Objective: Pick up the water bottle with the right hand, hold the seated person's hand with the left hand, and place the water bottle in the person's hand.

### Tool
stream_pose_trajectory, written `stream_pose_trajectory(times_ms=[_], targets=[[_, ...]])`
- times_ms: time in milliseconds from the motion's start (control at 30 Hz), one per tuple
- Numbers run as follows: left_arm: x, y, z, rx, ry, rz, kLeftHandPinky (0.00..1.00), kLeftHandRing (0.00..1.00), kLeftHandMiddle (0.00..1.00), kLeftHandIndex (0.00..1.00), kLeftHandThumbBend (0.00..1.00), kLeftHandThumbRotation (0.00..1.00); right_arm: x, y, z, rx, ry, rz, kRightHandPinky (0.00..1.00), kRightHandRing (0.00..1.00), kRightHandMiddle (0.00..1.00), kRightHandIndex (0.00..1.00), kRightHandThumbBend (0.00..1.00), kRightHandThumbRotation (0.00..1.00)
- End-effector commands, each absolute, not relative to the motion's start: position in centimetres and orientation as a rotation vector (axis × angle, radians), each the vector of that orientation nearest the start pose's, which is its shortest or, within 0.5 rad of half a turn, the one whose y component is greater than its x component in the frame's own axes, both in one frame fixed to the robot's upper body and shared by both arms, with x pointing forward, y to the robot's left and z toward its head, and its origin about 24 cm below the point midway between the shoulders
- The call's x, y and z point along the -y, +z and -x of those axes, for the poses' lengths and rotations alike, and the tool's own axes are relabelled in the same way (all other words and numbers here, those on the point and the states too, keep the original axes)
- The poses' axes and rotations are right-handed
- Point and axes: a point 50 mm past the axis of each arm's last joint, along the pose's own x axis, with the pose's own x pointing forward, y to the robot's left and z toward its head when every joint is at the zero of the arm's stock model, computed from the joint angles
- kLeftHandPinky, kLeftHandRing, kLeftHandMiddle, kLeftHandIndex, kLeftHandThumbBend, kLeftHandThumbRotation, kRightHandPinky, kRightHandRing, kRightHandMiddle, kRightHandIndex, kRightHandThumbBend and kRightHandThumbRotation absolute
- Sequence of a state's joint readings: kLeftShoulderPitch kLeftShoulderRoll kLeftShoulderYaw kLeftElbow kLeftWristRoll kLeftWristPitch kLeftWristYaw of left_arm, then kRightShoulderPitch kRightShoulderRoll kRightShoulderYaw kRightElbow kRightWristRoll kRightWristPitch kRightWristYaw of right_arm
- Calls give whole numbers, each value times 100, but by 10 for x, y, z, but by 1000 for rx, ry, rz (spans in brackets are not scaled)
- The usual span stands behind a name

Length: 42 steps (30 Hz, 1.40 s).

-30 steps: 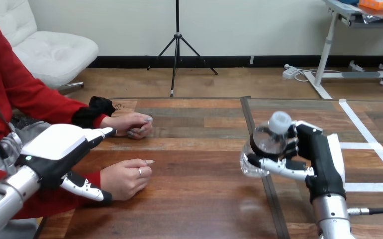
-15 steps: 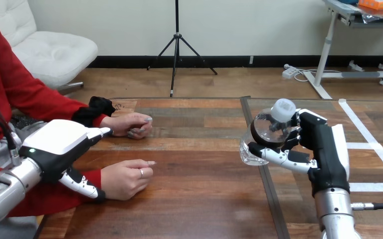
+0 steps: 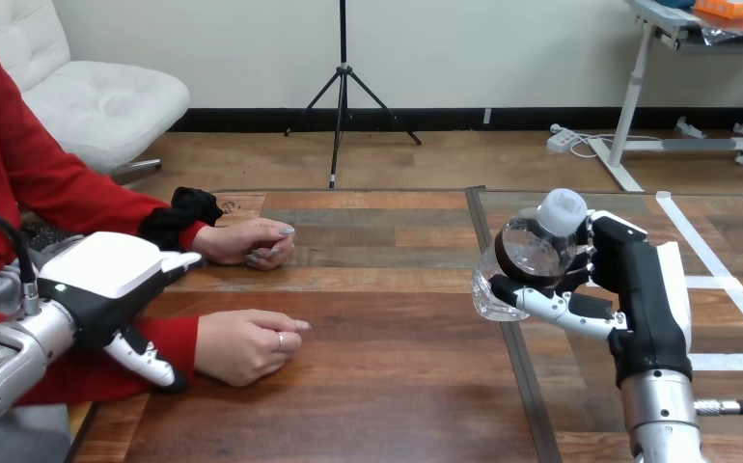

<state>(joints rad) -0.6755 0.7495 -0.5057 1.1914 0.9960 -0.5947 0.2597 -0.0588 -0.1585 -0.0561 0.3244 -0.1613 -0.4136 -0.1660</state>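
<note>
The water bottle is seen as clear and colourless, closed with a white cap. The right hand is coloured black with white shells (its fingers are banded black and white), and the same colours are found on the left hand. The right forearm and the left forearm are silver. The table is shown in brown wooden planks, streaked lighter and darker, and is marked with white tape. The person's sleeve is red, ended by a black cuff

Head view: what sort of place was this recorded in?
Probably an indoor test setup for robot-to-person handovers. The wooden table is marked with white tape. The person's nearer hand rests on it at the left. The robot's right hand has its fingers curled round a water bottle.
</note>
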Motion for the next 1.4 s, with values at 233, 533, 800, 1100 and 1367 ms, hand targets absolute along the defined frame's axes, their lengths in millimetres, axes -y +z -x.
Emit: stream_pose_trajectory(times_ms=[233, 533, 800, 1100, 1367], targets=[[-295, 60, -333, -34, -425, -1800, 86, 87, 86, 88, 100, 47, 193, 61, -262, 293, -162, 289, 31, 36, 54, 52, 84, 0], [-298, 58, -333, -64, -422, -1814, 84, 84, 84, 85, 100, 45, 193, 65, -258, 282, -162, 291, 32, 37, 55, 53, 82, 0], [-300, 56, -333, -99, -421, -1829, 82, 82, 83, 84, 100, 46, 193, 68, -256, 283, -161, 288, 35, 39, 56, 54, 80, 0], [-301, 53, -333, -145, -414, -1813, 78, 80, 82, 82, 100, 42, 192, 71, -256, 293, -158, 289, 37, 39, 56, 54, 80, 0], [-299, 47, -332, -172, -390, -1770, 74, 76, 78, 78, 100, 34, 191, 73, -255, 301, -154, 303, 37, 39, 55, 54, 80, 0]])
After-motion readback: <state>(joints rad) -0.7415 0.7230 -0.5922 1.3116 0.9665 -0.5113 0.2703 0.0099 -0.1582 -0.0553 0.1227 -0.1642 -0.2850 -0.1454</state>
